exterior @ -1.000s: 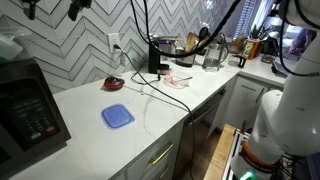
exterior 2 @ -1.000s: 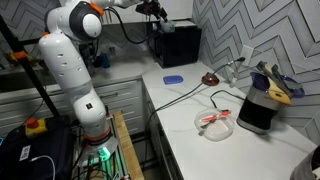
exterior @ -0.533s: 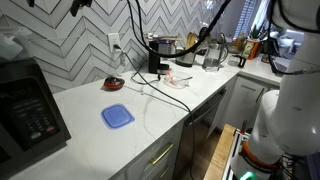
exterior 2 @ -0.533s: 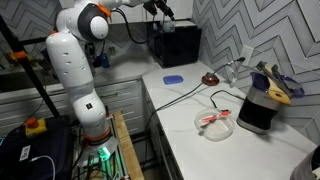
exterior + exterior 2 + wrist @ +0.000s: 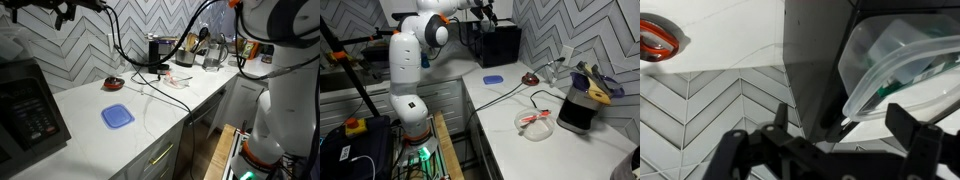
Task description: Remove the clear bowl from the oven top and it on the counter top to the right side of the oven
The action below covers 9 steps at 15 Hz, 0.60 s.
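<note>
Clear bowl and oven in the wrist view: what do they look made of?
The clear bowl looks like thin glossy plastic, possibly glass: see-through walls, whitish rim, green showing through. The oven looks like matte black painted metal: flat, dull, even panels.

My gripper (image 5: 66,12) is at top-left of frame, dark and blurred, w/ my arm (image 5: 283,70) arching across from the right. Oven (image 5: 28,108) is at the left edge on the counter (image 5: 190,100), keypad facing cam. Clear bowl (image 5: 10,45) is on the oven top, faint, half cut off by the frame. Blue lid (image 5: 117,116) lies flat on the counter beside the oven. Red dish (image 5: 114,83) sits behind it near the tile wall. Black cables (image 5: 160,84) run across the counter, apart from the lid.
</note>
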Available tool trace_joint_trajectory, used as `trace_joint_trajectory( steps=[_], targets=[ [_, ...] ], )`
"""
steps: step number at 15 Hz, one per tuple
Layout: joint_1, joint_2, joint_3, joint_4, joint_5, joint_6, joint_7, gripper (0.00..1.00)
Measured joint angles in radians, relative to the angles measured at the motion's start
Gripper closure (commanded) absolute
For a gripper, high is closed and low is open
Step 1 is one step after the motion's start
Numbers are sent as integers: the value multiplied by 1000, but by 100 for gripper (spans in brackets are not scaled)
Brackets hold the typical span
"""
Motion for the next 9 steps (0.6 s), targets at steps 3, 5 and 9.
trace_joint_trajectory(
  steps=[3, 5, 9],
  targets=[
    [47, 77, -35, 102, 3, -74, 0, 51],
    [71, 116, -54, 163, 6, -121, 0, 65],
    [109, 171, -75, 279, 29, -215, -1, 96]
  ],
)
